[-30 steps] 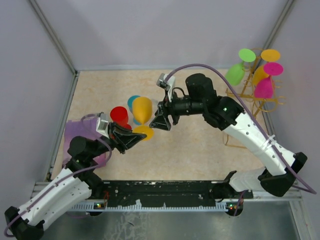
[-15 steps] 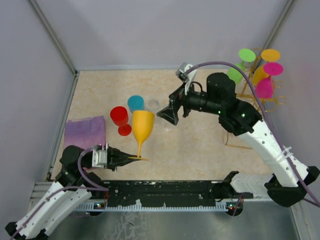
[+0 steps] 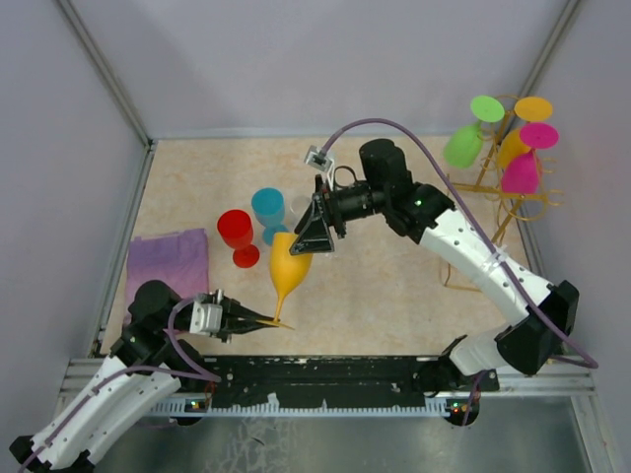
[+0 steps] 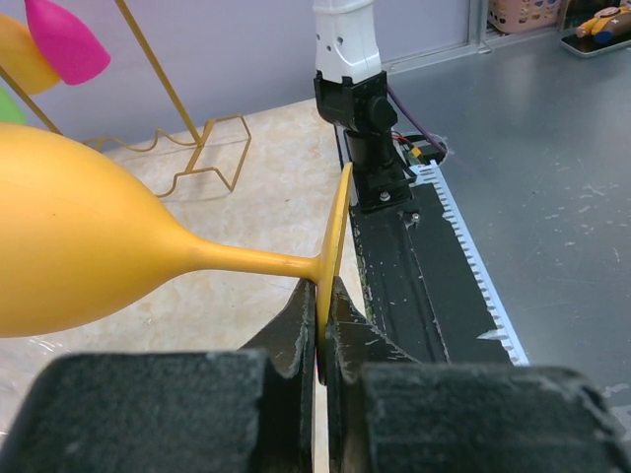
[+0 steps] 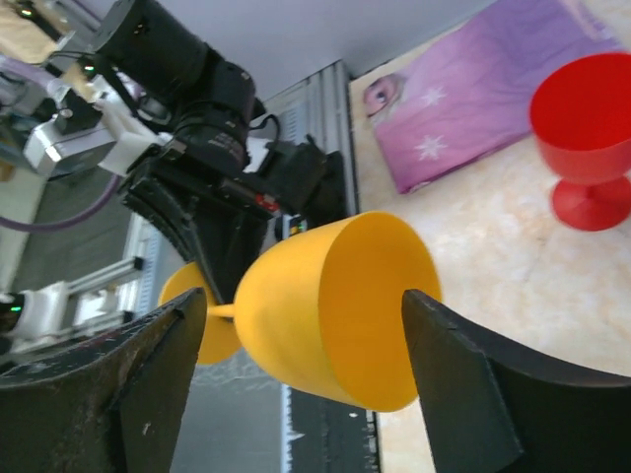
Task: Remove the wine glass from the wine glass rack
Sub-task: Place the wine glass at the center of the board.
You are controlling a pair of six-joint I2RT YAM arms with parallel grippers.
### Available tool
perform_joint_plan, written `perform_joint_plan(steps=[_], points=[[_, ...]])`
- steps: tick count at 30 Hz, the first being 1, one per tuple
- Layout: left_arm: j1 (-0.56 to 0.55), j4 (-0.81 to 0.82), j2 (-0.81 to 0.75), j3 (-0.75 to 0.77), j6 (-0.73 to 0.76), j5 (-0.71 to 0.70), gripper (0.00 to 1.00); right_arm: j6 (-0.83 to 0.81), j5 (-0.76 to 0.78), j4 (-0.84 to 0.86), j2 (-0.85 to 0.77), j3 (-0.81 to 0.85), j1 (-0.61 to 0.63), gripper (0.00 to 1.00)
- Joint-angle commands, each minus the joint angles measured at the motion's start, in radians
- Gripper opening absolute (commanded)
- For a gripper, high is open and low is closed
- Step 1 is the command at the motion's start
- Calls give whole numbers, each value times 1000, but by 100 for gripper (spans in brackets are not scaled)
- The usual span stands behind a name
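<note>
A yellow wine glass lies tilted on its side above the table. My left gripper is shut on its round base. The left wrist view shows the base clamped between the fingers of that gripper, with the bowl pointing away. My right gripper is open at the bowl's rim. In the right wrist view the bowl sits between the spread fingers of that gripper, and I cannot tell whether they touch it. The gold wire wine glass rack stands at the back right, holding green, orange and pink glasses.
A red glass, a blue glass and a clear glass stand left of centre. A purple cloth lies at the left edge. The black rail runs along the near edge.
My left gripper pulled the yellow glass back toward the near edge by its base. My right gripper let go, swung right, then came back left to the bowl's rim.
</note>
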Motion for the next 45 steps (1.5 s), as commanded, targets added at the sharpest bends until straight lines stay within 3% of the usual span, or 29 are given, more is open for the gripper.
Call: perform_joint_plan(steps=[1, 3, 10, 26, 30, 37, 45], points=[[-1, -14, 0, 21, 28, 10, 0, 109, -152, 161, 2, -27, 8, 71], [-1, -56, -7, 36, 40, -6, 0, 123, -168, 157, 16, -26, 9, 63], [-1, -267, -13, 112, 147, -88, 0, 112, -236, 141, 27, -16, 15, 54], [-1, -233, -10, 104, 131, -136, 0, 16, -199, -6, 44, 46, 40, 14], [-1, -231, -6, 100, 126, -139, 2, 6, -161, -24, 38, 57, 47, 0], [-1, -232, -10, 93, 117, -144, 10, -12, -99, -41, 8, 61, 53, 0], [-1, -231, -19, 91, 112, -156, 27, -15, -45, -50, -10, 61, 60, 0]])
